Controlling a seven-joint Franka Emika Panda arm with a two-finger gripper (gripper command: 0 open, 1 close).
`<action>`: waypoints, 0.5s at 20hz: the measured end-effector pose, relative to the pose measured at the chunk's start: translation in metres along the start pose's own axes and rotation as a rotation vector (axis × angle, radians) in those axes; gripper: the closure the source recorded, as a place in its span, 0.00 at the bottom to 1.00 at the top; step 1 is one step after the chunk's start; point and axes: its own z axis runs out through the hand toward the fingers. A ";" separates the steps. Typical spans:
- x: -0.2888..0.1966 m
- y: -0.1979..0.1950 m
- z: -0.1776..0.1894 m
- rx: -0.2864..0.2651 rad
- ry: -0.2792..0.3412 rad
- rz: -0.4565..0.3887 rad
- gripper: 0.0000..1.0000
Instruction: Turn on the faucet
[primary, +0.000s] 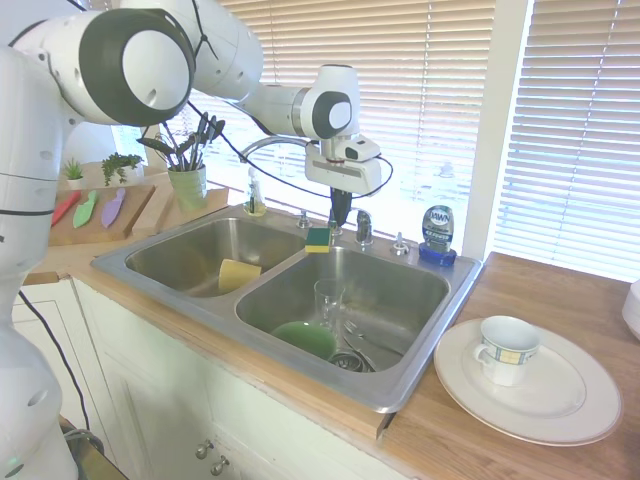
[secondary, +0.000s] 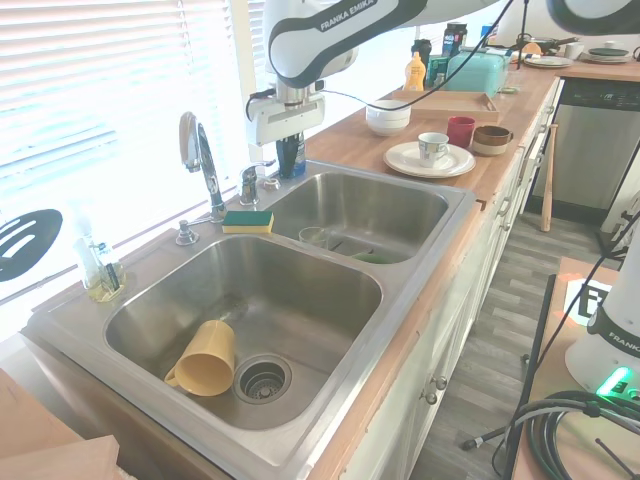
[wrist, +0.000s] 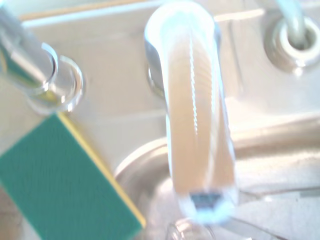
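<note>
Wrist view alone shows faucet (wrist: 195, 120) lever closeup beside sponge (wrist: 60, 185).

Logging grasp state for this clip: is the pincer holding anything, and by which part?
Nothing visibly held. The pincer hangs just above the faucet's lever handle; whether it touches cannot be told.

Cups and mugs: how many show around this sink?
5: a yellow cup lying in one basin, a clear glass in the other basin, a white mug on the white plate, a red mug beyond it, a brown mug beside the red one. More could sit hidden farther along the counter.
</note>
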 end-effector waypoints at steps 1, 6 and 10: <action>0.002 -0.004 0.002 -0.003 -0.002 -0.001 1.00; 0.006 -0.013 0.009 -0.013 -0.004 -0.004 1.00; 0.009 -0.019 0.002 0.028 0.056 -0.016 1.00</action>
